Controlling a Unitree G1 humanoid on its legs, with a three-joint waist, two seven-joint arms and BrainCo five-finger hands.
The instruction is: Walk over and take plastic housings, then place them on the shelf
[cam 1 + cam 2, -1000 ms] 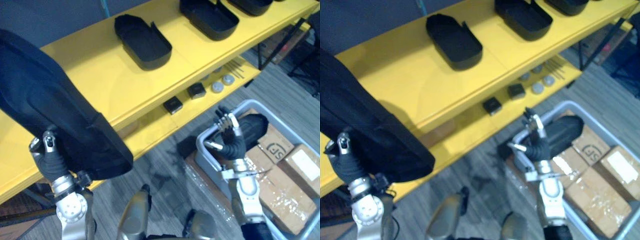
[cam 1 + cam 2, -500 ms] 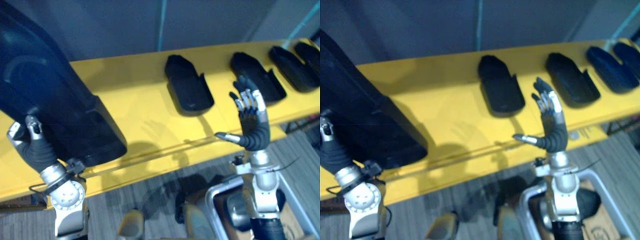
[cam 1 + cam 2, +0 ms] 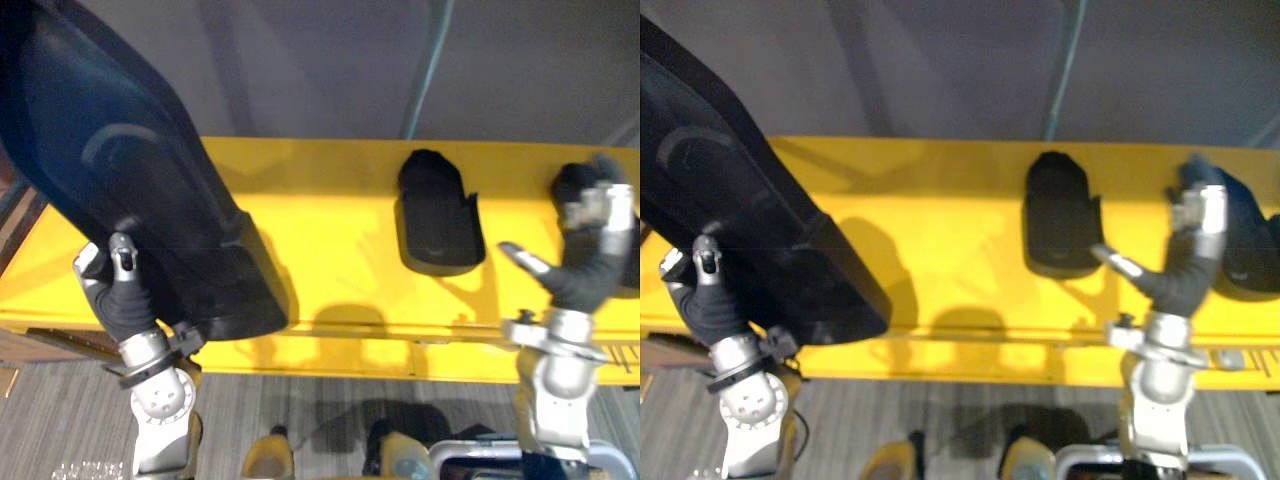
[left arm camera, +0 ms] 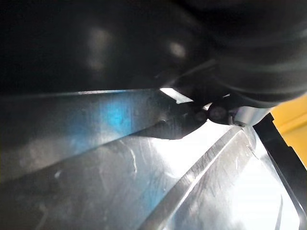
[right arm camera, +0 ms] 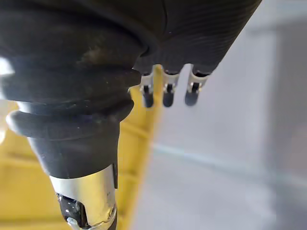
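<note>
A large black plastic housing is held up at the left, its lower end over the front of the yellow shelf. My left hand grips it from below, thumb pressed on its outer wall; in the left wrist view the housing's glossy inside lies right against the hand. My right hand is raised in front of the shelf's right part, open and empty, thumb pointing left, its fingers straight. A smaller black housing lies on the shelf, and another is partly hidden behind the right hand.
A grey wall with a teal vertical pole stands behind the shelf. Bare yellow shelf top stretches between the held housing and the middle one. The rim of a grey bin shows on the grey plank floor below.
The camera has swung up, so the shelf top now lies level ahead and the bin has dropped low. My right hand has risen from the bin to shelf height. The left hand keeps the housing.
</note>
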